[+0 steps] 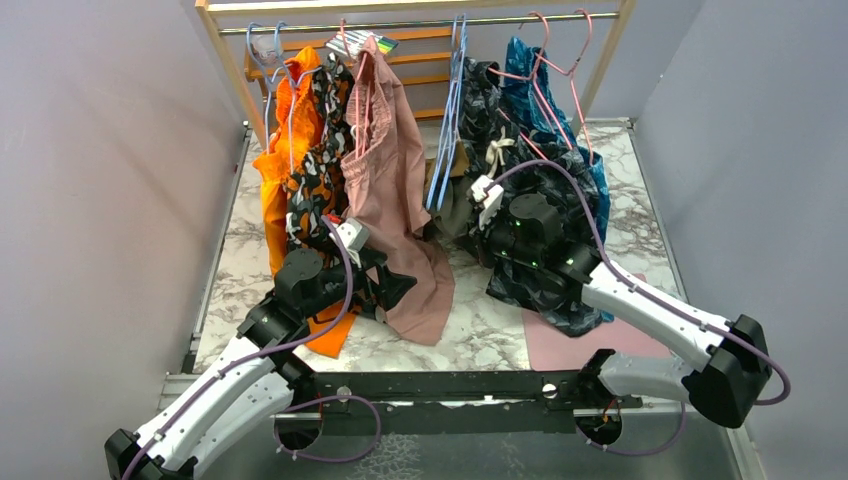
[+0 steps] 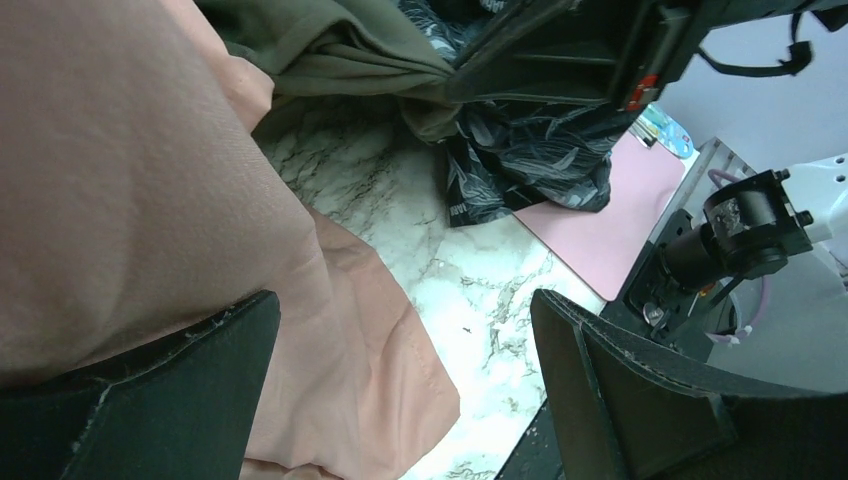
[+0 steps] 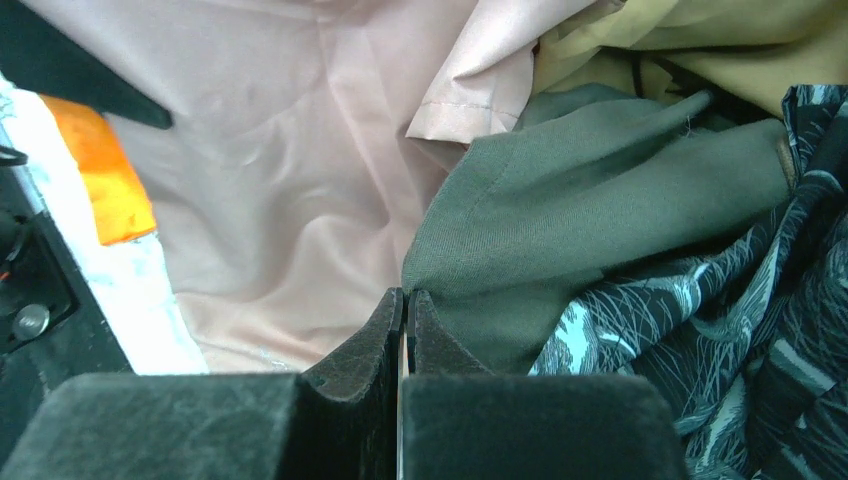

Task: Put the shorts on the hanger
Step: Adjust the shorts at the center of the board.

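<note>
The shorts (image 3: 600,200), olive green, are lying bunched low at the middle of the counter (image 2: 480,290), wedged between the dusty-pink shorts (image 3: 300,150) on one side and the dark leaf-print shorts (image 3: 700,330) on the other. A fold of mustard-tan cloth (image 3: 700,30) is resting just above them.

The right claw (image 3: 405,320) is pressing its two fingers together on a corner of the olive hem. In the left wrist view the cloth is drawing taut into that claw.

The left claw (image 2: 405,300) is standing with its fingers wide apart and nothing clamped between them. The pink fabric is draping against one finger (image 2: 200,380), and marbled counter is showing in the gap.

The hanger (image 1: 450,130), light-blue wire, is hanging with its like from the metal rail (image 1: 400,22), directly above the olive bundle and not touching it in any view.

An orange garment (image 1: 280,170) is hanging at the left of the rail. A pink mat (image 2: 610,220) is lying on the counter beside the leaf-print hem, near the right arm's base.
</note>
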Robot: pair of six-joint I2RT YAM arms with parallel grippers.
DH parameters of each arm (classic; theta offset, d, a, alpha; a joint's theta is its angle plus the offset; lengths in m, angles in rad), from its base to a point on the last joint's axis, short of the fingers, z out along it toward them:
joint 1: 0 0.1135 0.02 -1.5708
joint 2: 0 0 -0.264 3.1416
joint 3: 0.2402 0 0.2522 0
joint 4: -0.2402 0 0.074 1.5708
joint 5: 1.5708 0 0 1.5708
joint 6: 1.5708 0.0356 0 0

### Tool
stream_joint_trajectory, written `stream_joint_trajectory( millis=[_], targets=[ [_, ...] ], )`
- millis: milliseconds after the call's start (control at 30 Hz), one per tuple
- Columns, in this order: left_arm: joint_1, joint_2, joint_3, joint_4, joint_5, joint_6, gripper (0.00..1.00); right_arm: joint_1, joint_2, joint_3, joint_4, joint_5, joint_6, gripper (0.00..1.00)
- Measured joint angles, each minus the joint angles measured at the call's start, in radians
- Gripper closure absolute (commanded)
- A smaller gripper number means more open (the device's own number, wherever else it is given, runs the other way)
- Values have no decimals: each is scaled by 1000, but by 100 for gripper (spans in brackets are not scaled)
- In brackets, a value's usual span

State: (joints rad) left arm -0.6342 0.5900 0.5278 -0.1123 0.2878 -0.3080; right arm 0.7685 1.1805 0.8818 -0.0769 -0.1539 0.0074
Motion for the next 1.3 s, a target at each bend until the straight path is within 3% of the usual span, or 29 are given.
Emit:
stream_joint_trajectory(
  millis=[433, 967, 1300],
  targets=[
    [0, 26, -3, 0, 0, 0, 2, 1, -43, 46, -46, 8, -1, 99],
    [0, 34, -3, 0, -2, 3, 2, 1, -164, 107, 22, -5, 26, 99],
    [0, 42, -3, 0, -3, 3, 2, 10, -217, 300, -2, -187, 10, 99]
  ],
)
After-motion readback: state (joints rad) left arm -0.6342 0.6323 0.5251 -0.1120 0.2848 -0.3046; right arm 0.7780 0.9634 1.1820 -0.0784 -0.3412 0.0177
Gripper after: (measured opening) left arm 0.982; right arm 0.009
